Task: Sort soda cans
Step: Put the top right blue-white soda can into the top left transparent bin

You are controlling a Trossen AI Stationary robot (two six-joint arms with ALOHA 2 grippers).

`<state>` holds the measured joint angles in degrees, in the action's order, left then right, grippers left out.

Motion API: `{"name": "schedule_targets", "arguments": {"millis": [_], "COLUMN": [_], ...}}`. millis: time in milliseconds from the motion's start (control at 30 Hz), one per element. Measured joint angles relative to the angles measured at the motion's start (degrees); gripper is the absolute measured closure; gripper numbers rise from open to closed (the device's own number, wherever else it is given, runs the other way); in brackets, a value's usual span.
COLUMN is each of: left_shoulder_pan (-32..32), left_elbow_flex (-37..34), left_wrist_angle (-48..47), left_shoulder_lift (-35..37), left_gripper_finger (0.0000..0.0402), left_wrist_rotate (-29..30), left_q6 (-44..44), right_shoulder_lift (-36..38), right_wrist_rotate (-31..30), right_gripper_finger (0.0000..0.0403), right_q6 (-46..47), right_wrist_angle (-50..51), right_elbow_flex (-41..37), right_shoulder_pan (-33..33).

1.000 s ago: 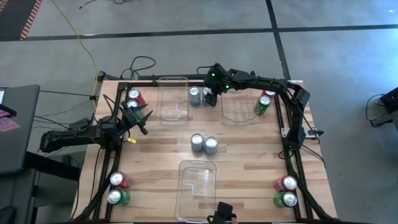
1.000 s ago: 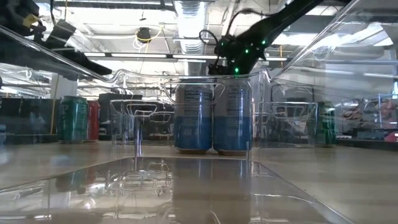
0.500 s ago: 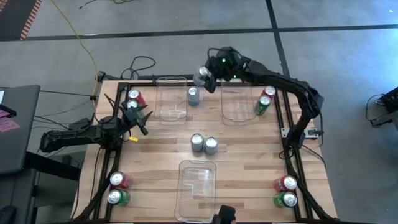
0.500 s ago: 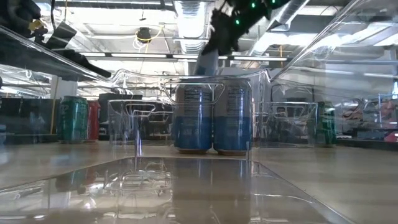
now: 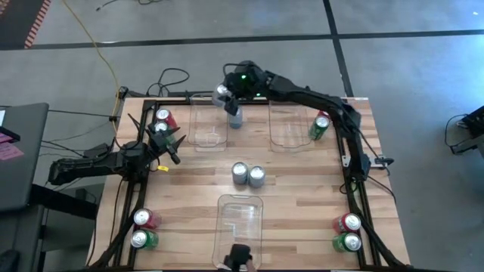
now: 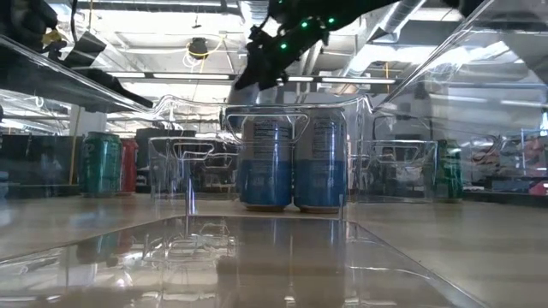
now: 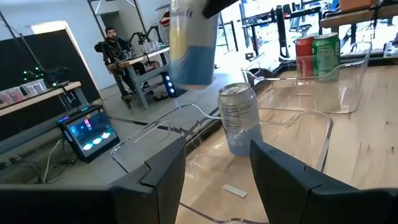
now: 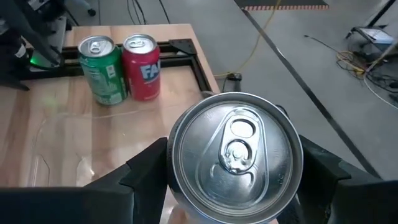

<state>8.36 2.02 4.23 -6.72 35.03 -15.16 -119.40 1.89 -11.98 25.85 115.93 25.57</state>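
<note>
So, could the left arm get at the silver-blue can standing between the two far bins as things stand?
Probably yes. The left gripper is open and empty, facing that silver-blue can with only a low bin between. The right gripper hangs close above it with another can.

Partial white letters "FA" on the red can (image 8: 143, 59), no other print readable

Wooden worktop (image 5: 302, 189) w/ black frame round its edges. Three clear plastic bins on it: two along far edge (image 5: 209, 121) & (image 5: 291, 125), one at near edge, centre (image 5: 239, 227). Grey floor beyond, yellow cable (image 5: 94, 45) trailing across it, black cables (image 5: 172, 78) by far-left corner. Left wrist view: lit computer case (image 7: 87, 132) on the floor, person (image 7: 115, 45) seated further back.
</note>
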Motion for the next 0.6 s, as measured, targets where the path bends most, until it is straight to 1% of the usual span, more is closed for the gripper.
{"name": "schedule_targets", "arguments": {"millis": [67, 233, 367, 600], "left_shoulder_pan": [0.0, 0.0, 0.0, 0.0], "left_elbow_flex": [0.0, 0.0, 0.0, 0.0], "left_wrist_angle": [-0.08, -0.25, -0.39, -0.42], "left_shoulder_lift": [0.0, 0.02, 0.0, 0.01], "left_gripper_finger": [0.0226, 0.0226, 0.0226, 0.0226], "left_wrist_rotate": [0.0, 0.0, 0.0, 0.01], "left_q6": [0.01, 0.24, 0.38, 0.44], "right_shoulder_lift": [-2.52, -9.8, -14.02, -18.45], "right_wrist_rotate": [0.08, 0.06, 0.49, 2.26], "right_gripper_finger": [0.0135, 0.0135, 0.0132, 0.0129], "right_q6": [0.81, 2.0, 2.09, 3.23], "right_wrist_angle": [0.8, 6.95, 10.64, 14.13], "right_elbow_flex": [2.87, 10.23, 15.17, 18.35], "right_shoulder_pan": [-0.05, 0.13, 0.06, 0.43]}}
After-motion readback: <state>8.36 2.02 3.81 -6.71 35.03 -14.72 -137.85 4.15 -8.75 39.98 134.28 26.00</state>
